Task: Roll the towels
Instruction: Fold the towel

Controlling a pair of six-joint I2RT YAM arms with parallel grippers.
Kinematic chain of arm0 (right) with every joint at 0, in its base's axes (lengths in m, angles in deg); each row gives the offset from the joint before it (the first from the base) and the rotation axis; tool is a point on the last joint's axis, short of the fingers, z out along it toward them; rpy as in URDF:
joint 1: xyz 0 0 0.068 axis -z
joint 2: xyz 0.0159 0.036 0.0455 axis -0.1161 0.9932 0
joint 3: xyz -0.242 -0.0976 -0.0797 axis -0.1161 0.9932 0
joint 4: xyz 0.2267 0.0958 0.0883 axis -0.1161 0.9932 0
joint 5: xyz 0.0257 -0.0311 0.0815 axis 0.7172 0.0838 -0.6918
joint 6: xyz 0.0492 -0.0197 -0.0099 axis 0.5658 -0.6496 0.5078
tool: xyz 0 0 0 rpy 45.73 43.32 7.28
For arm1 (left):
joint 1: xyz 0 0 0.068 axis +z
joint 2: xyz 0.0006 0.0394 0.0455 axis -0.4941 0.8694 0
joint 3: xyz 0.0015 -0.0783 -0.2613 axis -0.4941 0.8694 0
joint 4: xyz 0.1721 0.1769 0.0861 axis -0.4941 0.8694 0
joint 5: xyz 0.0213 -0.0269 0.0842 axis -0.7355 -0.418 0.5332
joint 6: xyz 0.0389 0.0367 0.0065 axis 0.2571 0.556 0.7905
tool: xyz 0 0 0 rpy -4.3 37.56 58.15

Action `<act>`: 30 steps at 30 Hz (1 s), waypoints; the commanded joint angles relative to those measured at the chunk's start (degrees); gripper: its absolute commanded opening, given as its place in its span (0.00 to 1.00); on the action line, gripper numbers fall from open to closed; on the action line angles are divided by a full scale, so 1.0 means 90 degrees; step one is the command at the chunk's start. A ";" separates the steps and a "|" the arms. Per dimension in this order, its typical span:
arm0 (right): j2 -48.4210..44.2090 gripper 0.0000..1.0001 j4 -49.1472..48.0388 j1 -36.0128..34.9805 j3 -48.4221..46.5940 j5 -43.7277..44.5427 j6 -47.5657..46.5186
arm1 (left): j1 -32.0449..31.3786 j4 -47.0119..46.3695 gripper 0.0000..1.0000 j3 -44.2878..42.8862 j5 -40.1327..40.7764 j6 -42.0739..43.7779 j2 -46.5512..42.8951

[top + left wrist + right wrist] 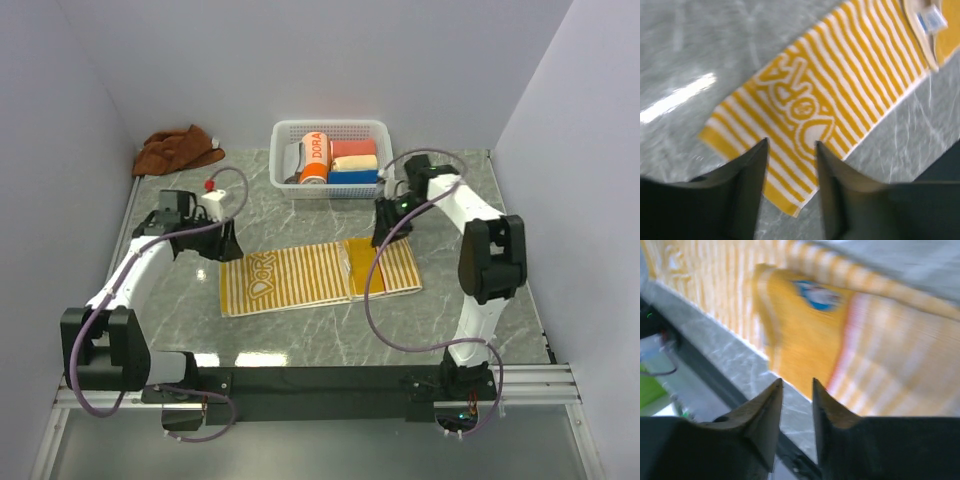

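— So, where do the towels lie?
— On the table [300, 340]: the striped towel [315, 277] flat in the middle, right end folded over, likely the roll's start; the brown towel [178, 150] bunched far left.
— Grippers?
— Left gripper [228, 245] over the striped towel's left end, jaws spread, empty. Right gripper [392, 232] over the fold, jaws narrowly parted, pinching nothing. Its view blurs; the label [817, 295] is unreadable.
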 commanded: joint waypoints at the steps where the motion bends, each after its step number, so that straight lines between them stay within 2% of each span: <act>1: -0.0420 0.35 0.0288 0.0536 -0.0177 0.0617 -0.0554 | -0.0528 0.0130 0.44 -0.0003 -0.0189 0.0420 0.0249; 5: -0.0235 0.28 -0.0092 0.0752 0.0165 0.1222 -0.0731 | -0.1025 0.0208 0.21 -0.0169 0.0298 0.0500 0.1068; 6: -0.0109 0.26 -0.0141 0.0752 0.0282 0.1301 -0.0750 | -0.1075 0.0266 0.12 -0.0256 0.0396 0.0490 0.1235; 11: 0.0322 0.22 -0.0464 0.0703 0.0575 0.1272 -0.0653 | -0.1193 0.0511 0.01 -0.0521 0.0972 0.0597 0.2347; 17: 0.0167 0.19 -0.0698 0.0459 0.1462 0.1253 -0.0663 | -0.1105 0.0316 0.00 -0.0774 0.1655 0.0568 0.2925; 21: -0.0146 0.19 -0.0786 0.0127 0.1835 0.1223 -0.0614 | -0.0861 0.0374 0.01 -0.1495 0.1726 0.0441 0.3404; 25: -0.0371 0.22 -0.0554 0.0078 0.1699 0.1048 -0.0526 | -0.0695 0.0657 0.01 -0.1839 0.1393 0.0333 0.3639; 27: -0.0556 0.25 -0.0319 0.0166 0.1514 0.0542 -0.0604 | -0.0685 0.0560 0.01 -0.1791 0.1480 0.0334 0.3542; 30: -0.0966 0.30 -0.0083 0.0263 0.1425 0.0305 -0.0750 | -0.0607 0.0569 0.08 -0.1858 0.1384 0.0470 0.3347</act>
